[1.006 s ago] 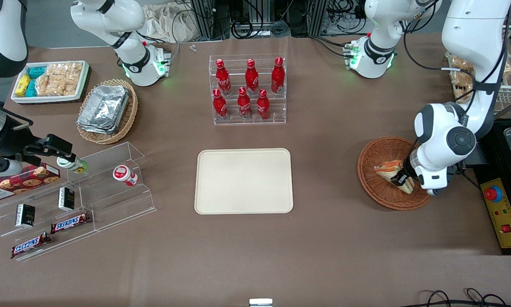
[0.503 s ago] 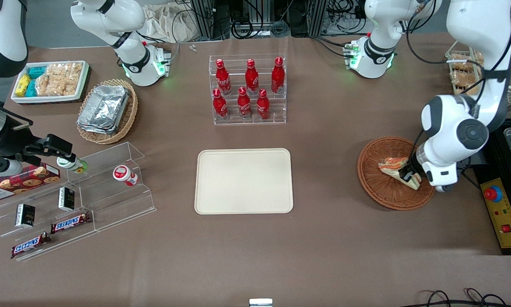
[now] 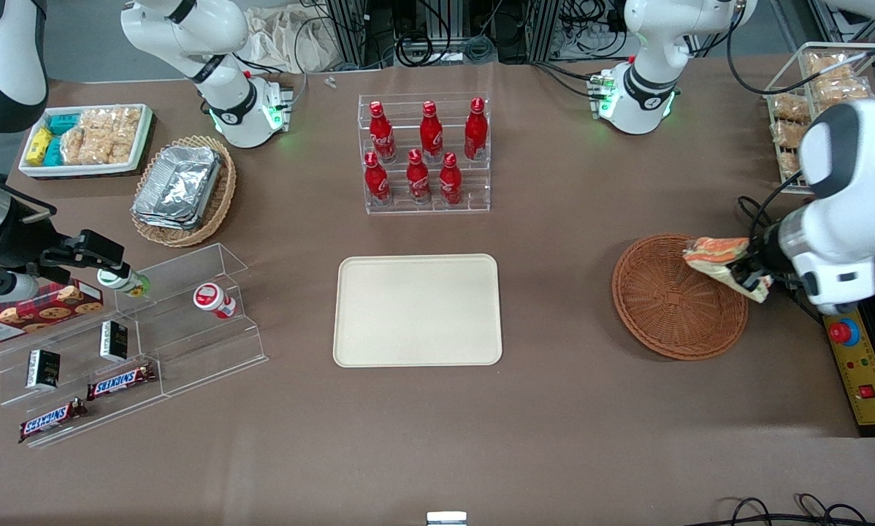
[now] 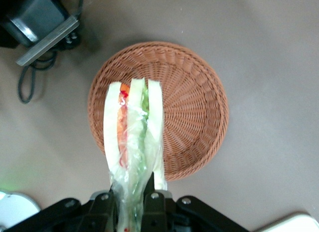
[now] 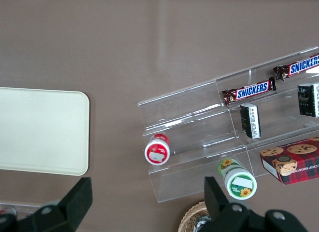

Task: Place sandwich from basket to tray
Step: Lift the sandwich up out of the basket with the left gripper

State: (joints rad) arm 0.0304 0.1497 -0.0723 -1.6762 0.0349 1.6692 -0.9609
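Observation:
The sandwich [image 3: 722, 261], a wrapped wedge of white bread with orange and green filling, hangs in the air above the rim of the reddish-brown wicker basket [image 3: 671, 307]. My left gripper [image 3: 750, 279] is shut on the sandwich's thin end [image 4: 130, 192], well above the basket [image 4: 194, 112], which holds nothing. The beige tray [image 3: 417, 310] lies flat in the middle of the table, toward the parked arm from the basket; a corner of the tray [image 4: 294, 223] shows in the left wrist view.
A clear rack of red bottles [image 3: 424, 152] stands farther from the front camera than the tray. A black control box with a red button [image 3: 850, 343] sits beside the basket at the working arm's end. A wire rack of snacks [image 3: 810, 95] stands at that end too.
My gripper has risen out of the basket with the sandwich in it. The basket now holds nothing.

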